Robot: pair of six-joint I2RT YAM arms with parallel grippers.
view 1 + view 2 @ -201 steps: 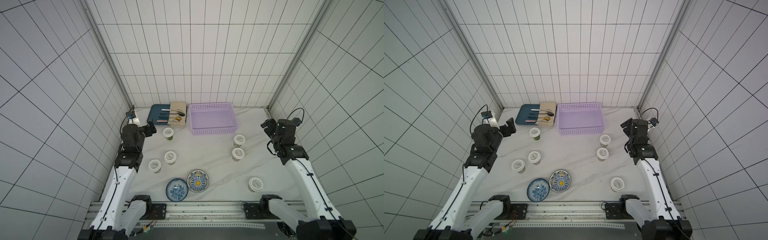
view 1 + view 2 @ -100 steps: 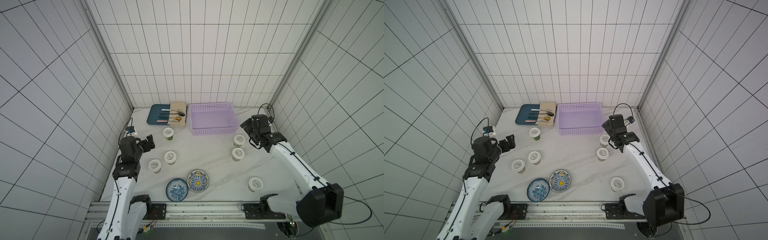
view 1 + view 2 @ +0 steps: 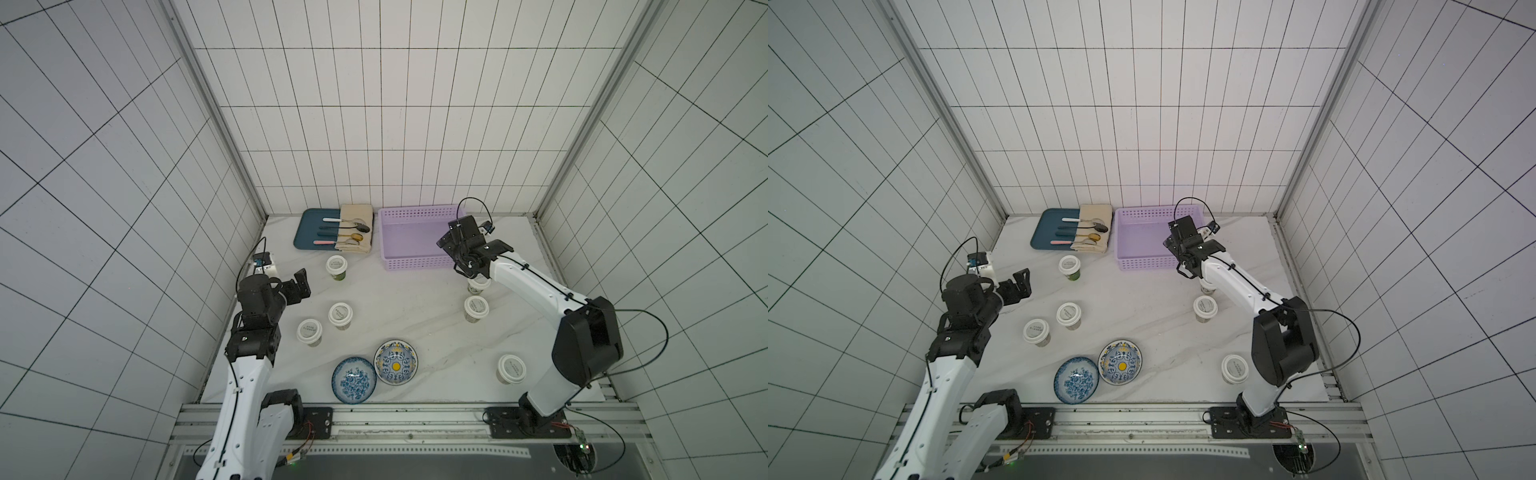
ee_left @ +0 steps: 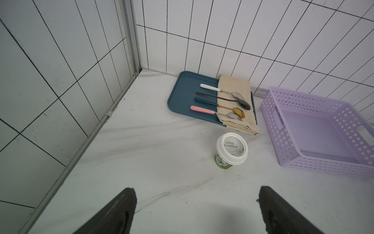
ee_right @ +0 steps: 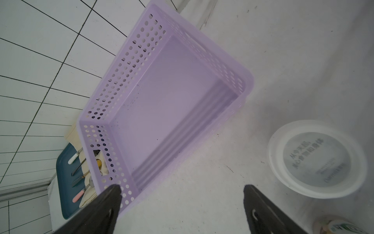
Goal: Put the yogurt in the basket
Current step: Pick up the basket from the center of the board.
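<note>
Several yogurt cups with white lids stand on the marble table in both top views: one (image 3: 336, 266) in front of the tray, two (image 3: 340, 314) (image 3: 309, 331) at the left, one (image 3: 476, 307) at the right, one (image 3: 511, 368) front right. Another cup (image 5: 316, 161) sits half hidden under my right arm. The lilac basket (image 3: 415, 263) at the back holds nothing. My right gripper (image 5: 182, 188) hangs open over bare table by the basket's (image 5: 125, 66) front right corner, beside that cup. My left gripper (image 3: 302, 283) is open and empty, apart from the cup (image 4: 231, 149) ahead.
A dark blue tray (image 3: 309, 235) with spoons on a beige cloth (image 3: 355, 232) lies left of the basket. Two patterned blue bowls (image 3: 353, 380) (image 3: 396, 361) sit near the front edge. Tiled walls close in the left, back and right sides.
My right arm swung left from the right wall to the basket's front right corner. My left gripper drew back towards the front, then held. Both stayed open.
</note>
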